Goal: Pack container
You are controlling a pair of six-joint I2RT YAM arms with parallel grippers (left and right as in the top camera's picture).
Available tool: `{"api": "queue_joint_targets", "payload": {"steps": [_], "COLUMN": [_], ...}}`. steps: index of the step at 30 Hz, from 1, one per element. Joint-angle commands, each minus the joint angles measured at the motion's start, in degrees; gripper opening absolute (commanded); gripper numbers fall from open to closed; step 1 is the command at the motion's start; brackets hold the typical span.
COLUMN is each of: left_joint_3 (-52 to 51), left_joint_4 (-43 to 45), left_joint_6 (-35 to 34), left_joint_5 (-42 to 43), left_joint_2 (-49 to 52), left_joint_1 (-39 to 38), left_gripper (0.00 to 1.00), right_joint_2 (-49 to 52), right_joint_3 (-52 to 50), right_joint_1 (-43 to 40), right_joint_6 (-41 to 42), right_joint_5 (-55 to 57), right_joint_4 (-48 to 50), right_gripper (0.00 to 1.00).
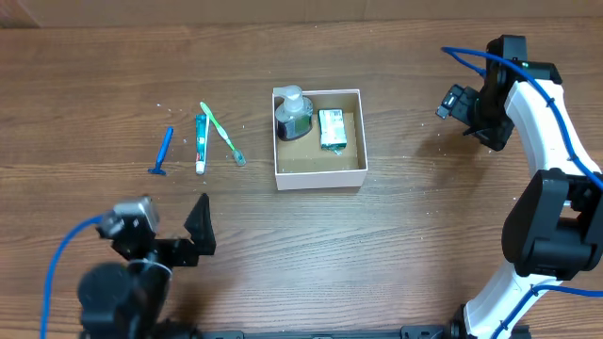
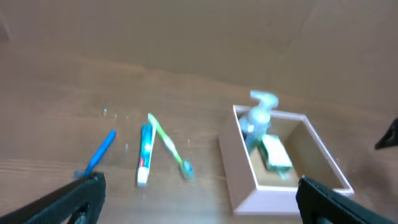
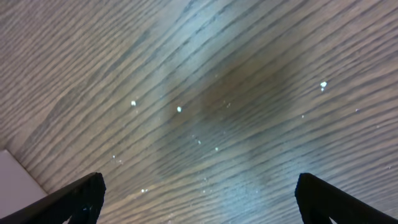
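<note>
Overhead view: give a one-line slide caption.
Container holds a pump bottle and green packet; razor, toothpaste tube and toothbrush lie outside on the table.

Left arm is seen folded low at the near left edge of the overhead view, with a blue cable looped off its wrist. Left gripper is pointed forward and slightly right. Its fingers are spread wide; only the two black tips are caught, in the lower corners of the left wrist view, with nothing held between them.

Right arm is extended from the near right edge, its white links raised and bent inward at the elbow. Right gripper is directed downward at far right. Its jaws are likewise parted wide, fingertips recorded at the bottom corners of the right wrist view, nothing gripped.
</note>
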Motion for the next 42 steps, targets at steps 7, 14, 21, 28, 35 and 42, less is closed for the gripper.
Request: {"api": "queue_joint_targets", "payload": {"steps": [7, 14, 21, 28, 35, 42], "left_joint_3": [28.37, 28.37, 28.37, 28.37, 28.37, 28.37], "left_joint_4": [-20.50, -13.62, -0.94, 1.31, 2.27, 3.65], "left_joint_6": [6.34, 6.47, 3.82, 2.19, 3.04, 9.60], "left_joint_5": [2.47, 7.74, 0.59, -5.97, -6.25, -8.98], "left_joint_2": [34.51, 51.08, 62.82, 72.78, 81.09, 85.59], "left_joint_1": [0.59, 0.63, 0.68, 0.68, 0.70, 0.79], "left_gripper": [1.00, 1.00, 0.99, 0.91, 0.91, 0.92], "right_joint_2": [-0.28, -0.28, -0.28, -0.28, -0.28, -0.28], "right_joint_3": [-0.02, -0.02, -0.02, -0.02, -0.02, -0.02], "right_joint_1": [0.31, 0.31, 0.31, 0.31, 0.31, 0.31], "right_joint_6": [0.28, 0.28, 0.28, 0.28, 0.28, 0.28], "right_joint_5": [0.31, 0.31, 0.31, 0.31, 0.31, 0.31], "right_joint_4": [0.24, 0.24, 0.24, 0.24, 0.24, 0.24], "right_gripper": [1.00, 1.00, 1.00, 1.00, 1.00, 1.00]}}
